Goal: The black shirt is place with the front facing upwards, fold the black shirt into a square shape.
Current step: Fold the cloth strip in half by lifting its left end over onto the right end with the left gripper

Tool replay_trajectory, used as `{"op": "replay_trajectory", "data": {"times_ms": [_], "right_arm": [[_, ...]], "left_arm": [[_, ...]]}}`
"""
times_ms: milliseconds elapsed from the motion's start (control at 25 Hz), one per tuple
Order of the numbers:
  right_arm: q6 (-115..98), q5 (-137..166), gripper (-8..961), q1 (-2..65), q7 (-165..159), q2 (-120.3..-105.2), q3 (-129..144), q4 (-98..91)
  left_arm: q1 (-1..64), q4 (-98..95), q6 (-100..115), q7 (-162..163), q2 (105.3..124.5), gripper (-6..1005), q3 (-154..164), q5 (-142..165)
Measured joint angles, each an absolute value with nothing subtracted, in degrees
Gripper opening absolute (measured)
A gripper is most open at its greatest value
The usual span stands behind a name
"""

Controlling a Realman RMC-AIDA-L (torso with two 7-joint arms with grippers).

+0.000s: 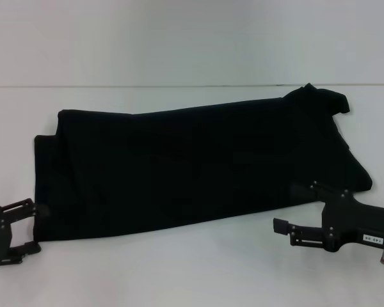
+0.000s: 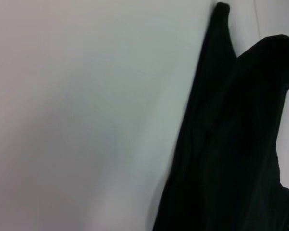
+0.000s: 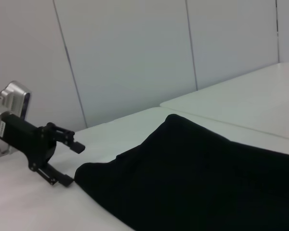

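Head view shows the big black cloth shirt [image 1: 192,166] on the white table [image 1: 179,275], already folded long. Left gripper [image 1: 27,225] and right gripper [image 1: 288,231], fingers spread and empty, should each pinch an end and fold evenly.

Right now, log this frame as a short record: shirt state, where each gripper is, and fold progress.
shirt: the black shirt lies on the white table as a long band running left to right, already folded lengthwise; no lettering shows
left gripper: left gripper open at the band's near left corner, fingers on either side of the corner's edge
right gripper: right gripper open at the near edge of the right end; whether it touches the cloth cannot be told
fold progress: a long strip, not yet a square
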State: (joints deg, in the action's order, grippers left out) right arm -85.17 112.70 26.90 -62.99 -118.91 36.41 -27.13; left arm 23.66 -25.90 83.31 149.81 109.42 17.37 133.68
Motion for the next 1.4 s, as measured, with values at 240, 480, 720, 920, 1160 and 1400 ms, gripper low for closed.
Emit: {"op": "replay_trajectory", "data": {"times_ms": [240,480,720,920,1160,1400], "right_arm": [[-85.2,114.7,931,27.4,-62.9,-119.15,36.7,-27.1],[-85.2,115.3,932,27.7,-62.9,-119.25,36.9,-27.2],[-85.2,115.3,932,27.7,-62.8,-119.31,36.9,-27.2],[-85.2,115.3,931,27.7,-62.8,-119.36,36.9,-27.2],[-85.5,115.3,931,27.8,-62.8,-119.28,36.9,-27.2],[-85.6,115.2,930,27.9,-62.8,-119.3,36.9,-27.3]], "left_arm": [[24.6,-24.7,81.1,149.9,109.62,885,17.2,133.7],[27.2,-23.0,79.2,150.0,109.58,884,17.3,133.7],[29.3,-22.8,78.1,150.3,109.71,887,17.7,133.7],[29.9,-23.2,77.2,150.4,109.71,778,19.9,133.7],[30.4,-23.5,76.0,150.3,109.65,657,23.0,133.7],[30.6,-23.5,75.0,150.5,109.69,520,24.0,133.7]]}}
